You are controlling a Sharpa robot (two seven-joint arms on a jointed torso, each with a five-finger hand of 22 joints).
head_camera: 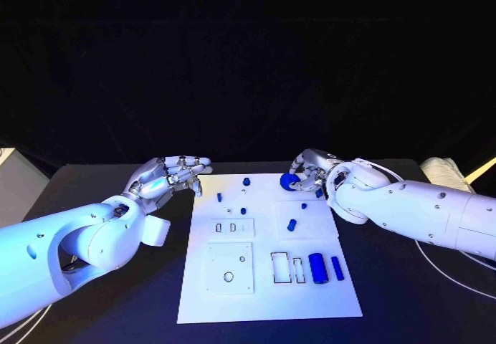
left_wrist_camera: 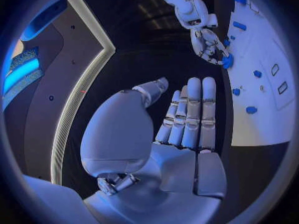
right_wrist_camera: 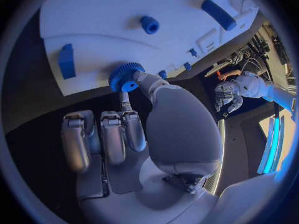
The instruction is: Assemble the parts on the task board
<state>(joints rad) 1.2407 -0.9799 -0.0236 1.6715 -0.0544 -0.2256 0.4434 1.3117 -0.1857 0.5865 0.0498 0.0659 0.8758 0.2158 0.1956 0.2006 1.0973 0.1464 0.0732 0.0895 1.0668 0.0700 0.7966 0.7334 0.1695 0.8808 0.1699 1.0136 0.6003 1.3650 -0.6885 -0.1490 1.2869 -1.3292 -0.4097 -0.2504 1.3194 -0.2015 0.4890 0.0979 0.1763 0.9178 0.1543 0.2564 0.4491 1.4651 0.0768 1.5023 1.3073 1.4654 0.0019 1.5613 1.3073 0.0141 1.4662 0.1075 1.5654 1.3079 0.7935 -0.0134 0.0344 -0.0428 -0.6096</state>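
Left hand (head_camera: 172, 174) hovers just off the task board's (head_camera: 269, 301) far left corner, fingers loosely spread, holding nothing. Across the board, the right hand (head_camera: 310, 172) pinches a blue gear (head_camera: 290, 180) at its fingertips over the far right corner, so the next placement is its job, the board's slots lying just beneath and nearer the robot.

Dim room, blue-tinted light, bright white task board (head_camera: 269, 287), black bkgd, fisheye wrist views w/ curved, dark edges

Looks like a robotics lab or demo booth: black table (head_camera: 103, 287), black backdrop, white task board (head_camera: 269, 301), glowing light strips (left_wrist_camera: 81, 99) along dark walls.
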